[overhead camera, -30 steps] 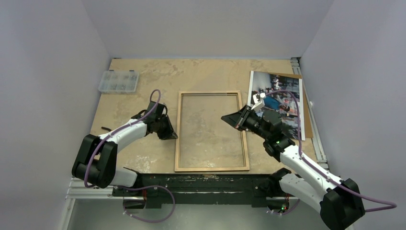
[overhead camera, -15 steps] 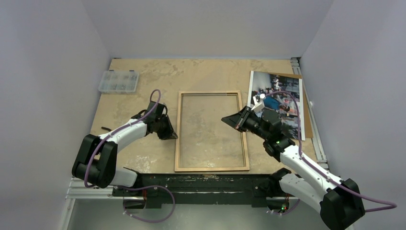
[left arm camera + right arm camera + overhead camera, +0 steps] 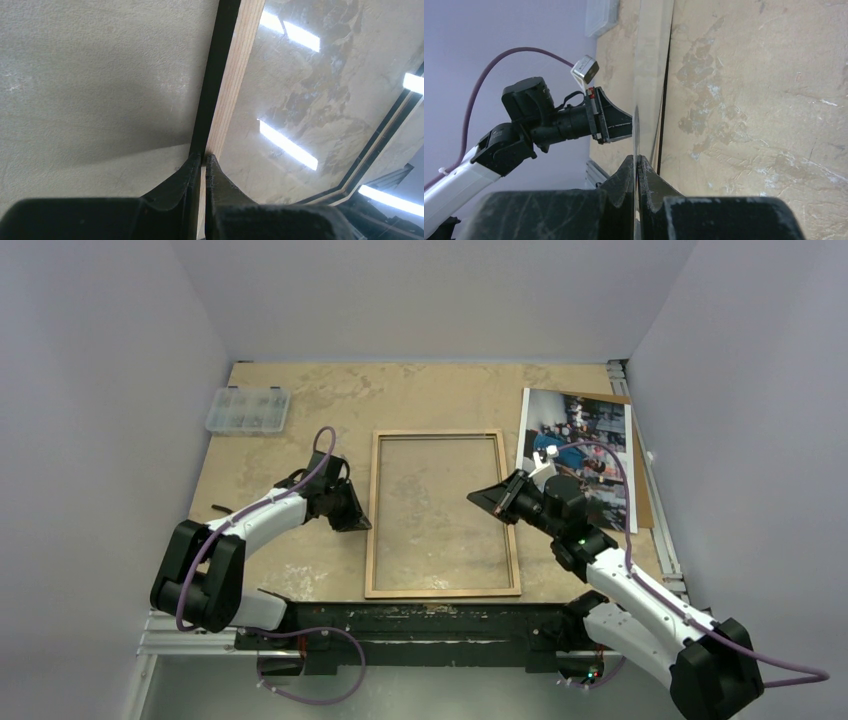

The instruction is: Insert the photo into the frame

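The frame (image 3: 440,435) lies flat at the table's middle, tan wood back up, with a clear pane (image 3: 440,510) in it. My left gripper (image 3: 358,520) is shut on the frame's left rail; in the left wrist view its fingertips (image 3: 203,157) pinch the tan and black edge (image 3: 235,75). My right gripper (image 3: 487,500) is over the frame's right rail. In the right wrist view (image 3: 636,159) it is shut on a thin clear sheet (image 3: 636,130) seen edge-on. The photo (image 3: 580,455) lies flat at the right, behind my right arm, partly hidden by it.
A brown backing board (image 3: 643,495) lies under the photo, by the right wall. A clear plastic compartment box (image 3: 247,410) sits at the far left. A metal rail (image 3: 660,530) runs along the table's right edge. My left arm (image 3: 549,120) shows in the right wrist view.
My right gripper has shifted slightly nearer and lower over the frame's right rail. The left arm, the frame and the photo have not moved.
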{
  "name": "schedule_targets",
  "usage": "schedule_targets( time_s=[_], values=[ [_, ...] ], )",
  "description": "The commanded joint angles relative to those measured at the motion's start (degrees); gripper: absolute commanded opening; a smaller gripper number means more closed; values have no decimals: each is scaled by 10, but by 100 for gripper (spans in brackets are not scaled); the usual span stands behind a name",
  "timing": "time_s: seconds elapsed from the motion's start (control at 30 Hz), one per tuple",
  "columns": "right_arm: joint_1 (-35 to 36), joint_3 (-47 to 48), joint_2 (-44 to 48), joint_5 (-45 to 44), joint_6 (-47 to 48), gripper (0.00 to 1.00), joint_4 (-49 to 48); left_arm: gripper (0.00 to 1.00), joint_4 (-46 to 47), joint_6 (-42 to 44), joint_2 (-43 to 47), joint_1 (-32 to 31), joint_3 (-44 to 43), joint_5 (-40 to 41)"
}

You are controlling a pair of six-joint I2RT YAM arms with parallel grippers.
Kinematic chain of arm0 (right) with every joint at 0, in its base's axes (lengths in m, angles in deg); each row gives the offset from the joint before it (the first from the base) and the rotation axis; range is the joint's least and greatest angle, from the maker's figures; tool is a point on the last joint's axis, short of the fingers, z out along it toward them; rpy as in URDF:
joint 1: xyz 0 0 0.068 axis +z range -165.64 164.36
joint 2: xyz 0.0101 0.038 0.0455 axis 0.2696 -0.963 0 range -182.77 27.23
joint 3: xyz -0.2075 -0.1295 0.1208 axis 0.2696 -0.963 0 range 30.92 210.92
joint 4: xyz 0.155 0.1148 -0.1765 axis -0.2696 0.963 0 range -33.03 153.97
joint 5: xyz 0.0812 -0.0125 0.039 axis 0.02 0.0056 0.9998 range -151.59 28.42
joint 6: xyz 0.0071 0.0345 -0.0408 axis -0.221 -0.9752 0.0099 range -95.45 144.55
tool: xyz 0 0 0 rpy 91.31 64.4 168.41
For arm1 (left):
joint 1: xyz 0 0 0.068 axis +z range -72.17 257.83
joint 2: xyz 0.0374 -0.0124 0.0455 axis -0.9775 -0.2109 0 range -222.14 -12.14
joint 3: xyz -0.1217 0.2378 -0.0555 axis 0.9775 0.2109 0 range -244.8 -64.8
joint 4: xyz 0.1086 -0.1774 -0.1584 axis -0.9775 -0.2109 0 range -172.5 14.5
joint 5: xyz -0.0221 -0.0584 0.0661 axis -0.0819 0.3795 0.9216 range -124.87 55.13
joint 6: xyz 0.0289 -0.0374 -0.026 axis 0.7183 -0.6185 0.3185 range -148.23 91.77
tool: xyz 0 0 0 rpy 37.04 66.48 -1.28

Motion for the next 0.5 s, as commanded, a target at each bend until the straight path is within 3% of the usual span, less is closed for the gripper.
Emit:
schedule_targets(
  time_s=[0.0, 0.47],
  values=[
    [2, 10, 4, -16, -8, 0, 17, 4, -13, 27, -34, 1, 15, 51],
    [2, -7, -31, -15, 52, 0, 26, 4, -12, 27, -36, 0, 15, 50]
  ],
)
